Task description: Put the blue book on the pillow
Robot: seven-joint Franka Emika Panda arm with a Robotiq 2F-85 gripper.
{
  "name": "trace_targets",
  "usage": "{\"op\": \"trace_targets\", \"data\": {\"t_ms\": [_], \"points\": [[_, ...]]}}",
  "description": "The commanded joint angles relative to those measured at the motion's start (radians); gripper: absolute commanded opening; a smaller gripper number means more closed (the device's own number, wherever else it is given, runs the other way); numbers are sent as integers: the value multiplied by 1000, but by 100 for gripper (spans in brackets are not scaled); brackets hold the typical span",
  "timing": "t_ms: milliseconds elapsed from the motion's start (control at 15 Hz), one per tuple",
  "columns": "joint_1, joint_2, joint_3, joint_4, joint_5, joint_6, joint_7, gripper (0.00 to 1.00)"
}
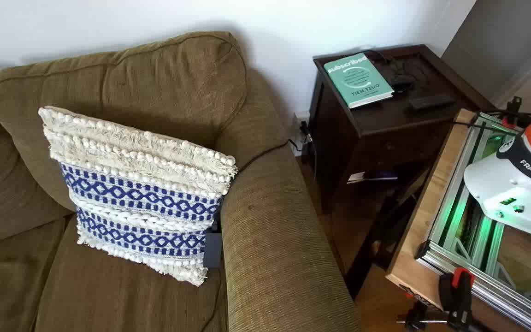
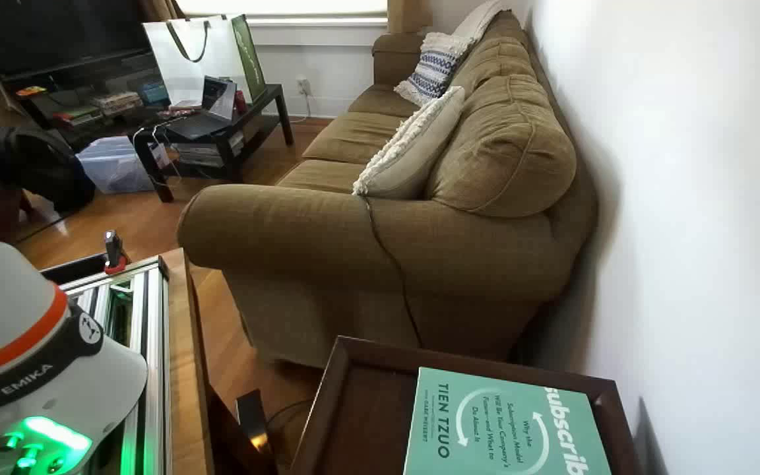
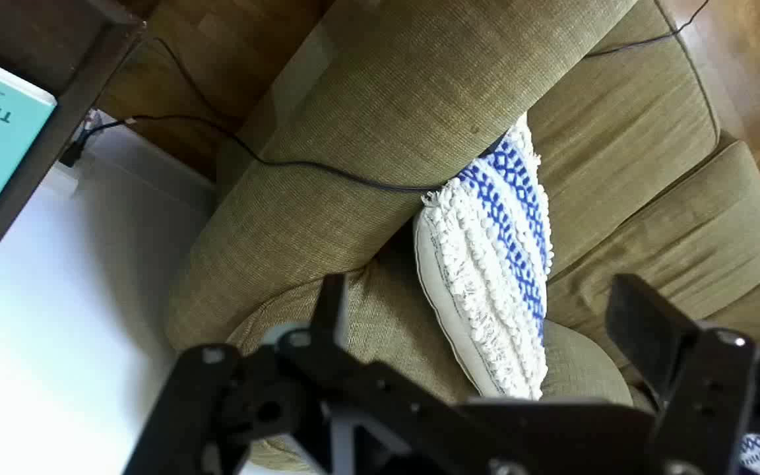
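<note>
Currently, my hand [image 3: 482, 300] spread wide, seemingly empty though blurred close-up; blue book [image 1: 358, 80] flat on tabletop [image 1: 378, 118]. Risk: book sliding off pillow [image 1: 141, 198] after release; cause: pillow's lean against sofa [image 1: 279, 226].

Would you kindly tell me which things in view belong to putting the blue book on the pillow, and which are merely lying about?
For the job:
blue book, on the side table
pillow nearest the book, on the sofa
tool, open

Just lying about:
other patterned pillow
shopping bag
laptop
plastic bin
</note>
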Motion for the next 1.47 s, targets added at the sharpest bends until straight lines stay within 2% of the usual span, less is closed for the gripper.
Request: {"op": "trace_targets", "data": {"t_ms": [0, 1200, 1333, 1400], "points": [[-12, -1, 7, 2, 8, -4, -8, 100], [-12, -1, 7, 2, 8, -4, -8, 100], [-50, 51, -7, -6, 10, 38, 11, 100], [-79, 66, -10, -29, -3, 97, 10, 100]]}}
